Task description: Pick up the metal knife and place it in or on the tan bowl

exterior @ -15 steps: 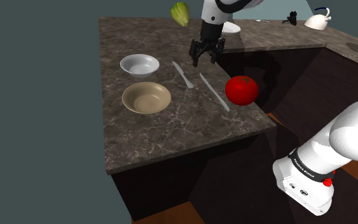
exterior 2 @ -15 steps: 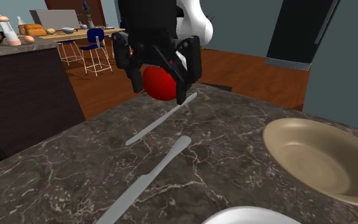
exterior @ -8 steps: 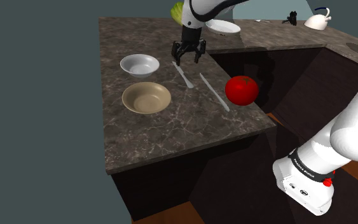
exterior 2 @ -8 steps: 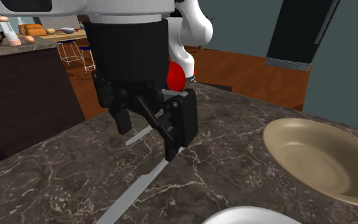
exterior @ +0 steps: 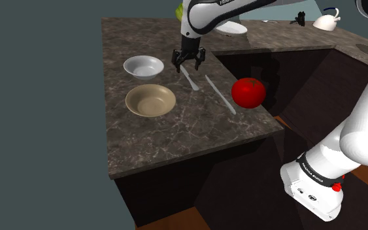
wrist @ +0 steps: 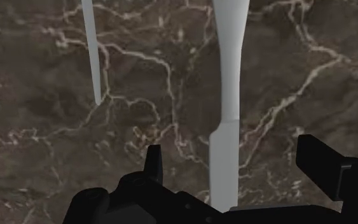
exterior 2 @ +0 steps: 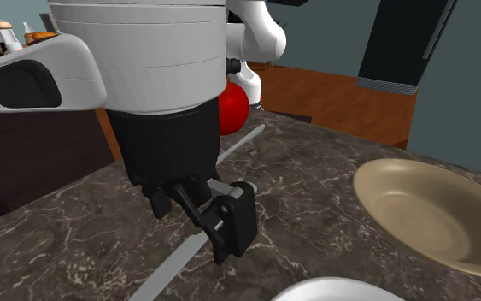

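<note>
A long grey knife point(exterior: 190, 80) lies flat on the dark marble counter point(exterior: 195, 131), just beside the two bowls. My gripper point(exterior: 187, 65) hangs open low over its far end. In the wrist view the knife point(wrist: 226, 121) runs between my fingertips point(wrist: 153, 164) without touching them. In the second exterior view the gripper point(exterior 2: 197, 227) straddles the knife point(exterior 2: 174, 265). The tan bowl point(exterior: 150, 100) stands empty, toward the shoulder view's left of the knife; its rim point(exterior 2: 375, 184) shows at the second exterior view's right.
A second long grey utensil point(exterior: 220, 95) lies parallel to the knife, toward a red tomato point(exterior: 248, 92) at the counter's edge. A white bowl point(exterior: 143, 66) stands behind the tan one. A white plate point(exterior: 231, 27) and lettuce lie at the back.
My gripper has moved from above the second utensil toward the shoulder view's left and down, and now straddles the knife nearer the bowls. Nothing on the counter has shifted.
</note>
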Robot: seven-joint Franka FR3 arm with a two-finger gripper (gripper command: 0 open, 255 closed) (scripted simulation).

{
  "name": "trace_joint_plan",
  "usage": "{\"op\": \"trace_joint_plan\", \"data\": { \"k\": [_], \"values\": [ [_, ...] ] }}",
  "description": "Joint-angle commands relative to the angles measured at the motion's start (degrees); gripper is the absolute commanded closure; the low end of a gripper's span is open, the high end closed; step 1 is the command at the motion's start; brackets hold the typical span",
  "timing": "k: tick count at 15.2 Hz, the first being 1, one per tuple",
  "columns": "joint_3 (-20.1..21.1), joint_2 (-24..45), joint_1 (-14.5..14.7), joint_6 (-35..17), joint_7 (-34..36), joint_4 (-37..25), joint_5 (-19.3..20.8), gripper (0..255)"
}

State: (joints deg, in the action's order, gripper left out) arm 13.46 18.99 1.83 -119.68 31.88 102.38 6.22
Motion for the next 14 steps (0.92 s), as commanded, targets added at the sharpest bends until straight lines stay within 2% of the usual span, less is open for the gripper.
{"op": "trace_joint_plan", "data": {
  "k": [1, 9, 10, 14],
  "values": [
    [-0.05, 0.43, 0.06, -1.11, 0.18, 0.67, 0.16, 0],
    [-0.05, 0.44, 0.06, -1.09, 0.18, 0.65, 0.16, 0],
    [-0.05, 0.44, 0.06, -1.09, 0.18, 0.65, 0.16, 255],
    [-0.05, 0.43, 0.06, -1.09, 0.18, 0.65, 0.16, 255]
  ]
}}
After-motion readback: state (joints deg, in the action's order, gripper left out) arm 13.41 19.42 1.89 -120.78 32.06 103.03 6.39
